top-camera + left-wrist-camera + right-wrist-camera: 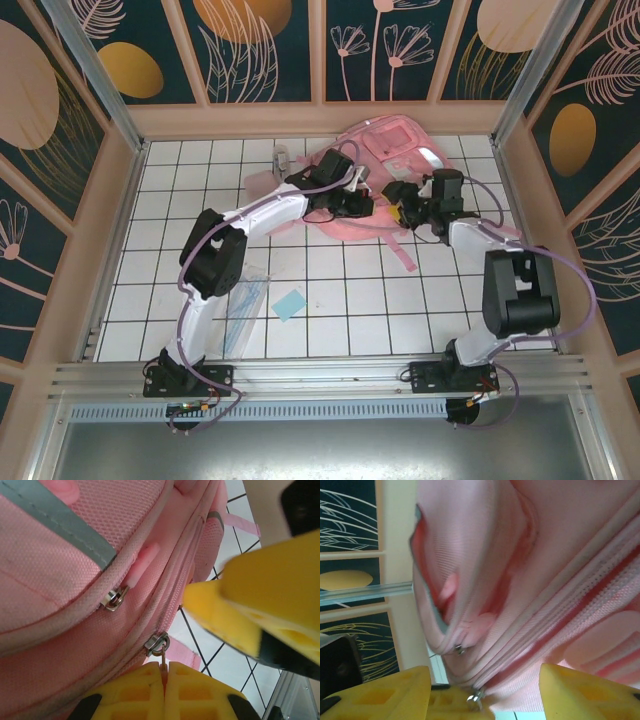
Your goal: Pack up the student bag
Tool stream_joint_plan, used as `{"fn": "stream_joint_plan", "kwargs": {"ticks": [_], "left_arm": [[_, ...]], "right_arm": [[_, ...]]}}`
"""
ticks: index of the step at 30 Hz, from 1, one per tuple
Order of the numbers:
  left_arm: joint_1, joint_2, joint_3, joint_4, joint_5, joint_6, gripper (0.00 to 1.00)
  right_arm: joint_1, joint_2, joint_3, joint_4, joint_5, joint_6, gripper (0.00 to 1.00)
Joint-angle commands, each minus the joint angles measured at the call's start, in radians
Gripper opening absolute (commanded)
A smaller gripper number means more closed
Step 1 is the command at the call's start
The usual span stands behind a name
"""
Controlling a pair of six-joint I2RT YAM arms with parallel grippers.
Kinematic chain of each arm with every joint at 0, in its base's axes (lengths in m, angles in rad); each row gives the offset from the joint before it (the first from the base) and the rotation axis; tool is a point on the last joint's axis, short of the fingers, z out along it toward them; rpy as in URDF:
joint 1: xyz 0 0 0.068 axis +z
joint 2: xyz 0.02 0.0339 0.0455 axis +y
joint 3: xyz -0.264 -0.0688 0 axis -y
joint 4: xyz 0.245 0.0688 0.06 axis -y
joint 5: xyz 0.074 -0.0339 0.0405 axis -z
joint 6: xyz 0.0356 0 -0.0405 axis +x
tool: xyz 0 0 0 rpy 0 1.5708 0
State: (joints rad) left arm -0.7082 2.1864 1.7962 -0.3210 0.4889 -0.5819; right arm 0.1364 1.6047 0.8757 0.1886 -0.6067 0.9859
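Note:
The student bag point(395, 160), a soft pink backpack, lies at the back of the tiled table. In the left wrist view its pink mesh point(75, 645) has a grey stripe and two metal zipper sliders. My left gripper point(164, 669) is shut on the thin pull tab of the lower zipper slider point(157, 643). My right gripper point(485, 695) is open, its yellow fingers point(585, 690) standing on either side of the bag's zippered edge point(530, 625), close to the same slider point(476, 696). Both grippers meet at the bag's near edge, left gripper point(362, 205) and right gripper point(405, 208).
A clear plastic sleeve point(245, 300) and a light blue pad point(289, 304) lie on the tiles near the left arm. A small white object point(280, 157) sits at the back left of the bag. Pink straps point(402, 252) trail toward me. Wooden walls enclose the table.

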Motion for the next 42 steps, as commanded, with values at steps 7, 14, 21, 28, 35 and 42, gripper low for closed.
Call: {"fn": "stream_joint_plan", "kwargs": {"ticks": [7,14,21,28,35,42], "left_arm": [[-0.020,-0.110,-0.053,0.071,0.034,-0.001,0.00],[0.005,-0.134,-0.088,-0.082,-0.192,0.109,0.00],[0.080,-0.128,-0.070,-0.244,-0.461,0.195,0.00],[0.175,-0.091,0.017,-0.331,-0.552,0.252,0.00],[0.176,-0.086,0.058,-0.391,-0.548,0.309,0.00],[0.167,-0.031,0.087,-0.454,-0.390,0.373,0.00]], "right_arm": [[0.026,0.134,-0.018,0.180,0.011,0.100,0.19],[0.014,0.075,0.005,0.109,0.067,0.029,0.00],[0.017,0.025,0.006,0.037,0.119,-0.037,0.00],[0.022,0.009,0.012,-0.001,0.162,-0.082,0.00],[0.036,0.001,0.076,-0.078,0.223,-0.170,0.00],[0.018,0.064,0.215,-0.195,0.278,-0.411,0.00]]}}
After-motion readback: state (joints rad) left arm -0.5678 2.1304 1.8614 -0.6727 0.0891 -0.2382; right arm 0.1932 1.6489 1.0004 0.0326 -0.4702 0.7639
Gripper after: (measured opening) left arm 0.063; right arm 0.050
